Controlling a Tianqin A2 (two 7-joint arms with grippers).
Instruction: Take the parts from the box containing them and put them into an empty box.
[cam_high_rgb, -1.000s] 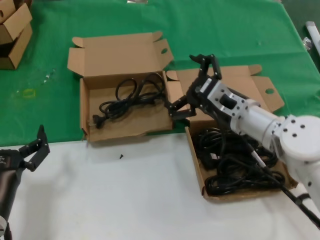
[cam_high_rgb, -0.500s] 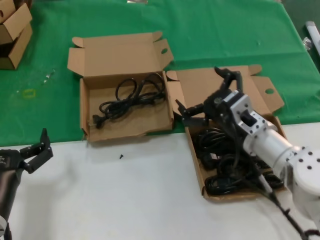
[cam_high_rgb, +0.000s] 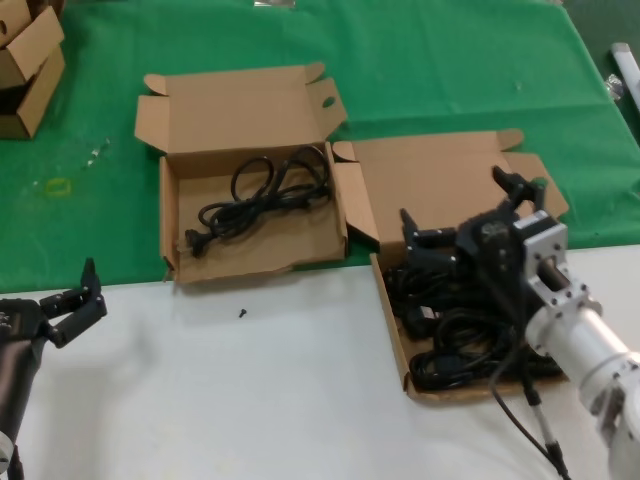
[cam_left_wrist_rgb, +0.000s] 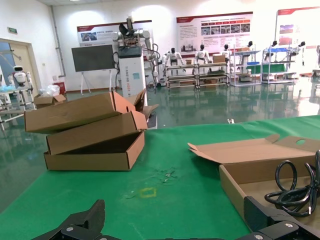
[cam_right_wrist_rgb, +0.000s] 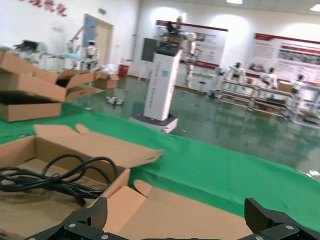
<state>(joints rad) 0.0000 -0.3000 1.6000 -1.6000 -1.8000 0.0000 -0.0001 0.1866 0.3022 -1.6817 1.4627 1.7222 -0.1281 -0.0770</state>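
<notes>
Over the right-hand box (cam_high_rgb: 395, 330), the one with the straight front wall, the right gripper (cam_high_rgb: 465, 215) hangs with fingers spread wide and nothing between them. That box holds a dense tangle of black power cords (cam_high_rgb: 465, 335), spread through both its far and near halves; its lid (cam_high_rgb: 430, 175) lies folded back on the green cloth (cam_high_rgb: 450, 70). One more cord (cam_high_rgb: 262, 190) lies coiled in the left-hand box (cam_high_rgb: 255, 260), plug end toward that box's left wall, and shows again in the right wrist view (cam_right_wrist_rgb: 55, 180) and left wrist view (cam_left_wrist_rgb: 295, 192). The two boxes sit side by side, flaps touching, straddling the edge between green cloth and white table (cam_high_rgb: 230, 400). Left gripper (cam_high_rgb: 72, 300) is parked at the near left well above the white table, fingers open, empty, well apart from both boxes. Stacked cartons (cam_high_rgb: 28, 60) sit at the far left corner; small dark speck (cam_high_rgb: 241, 313) lies on the white table just in front of the left-hand box.
</notes>
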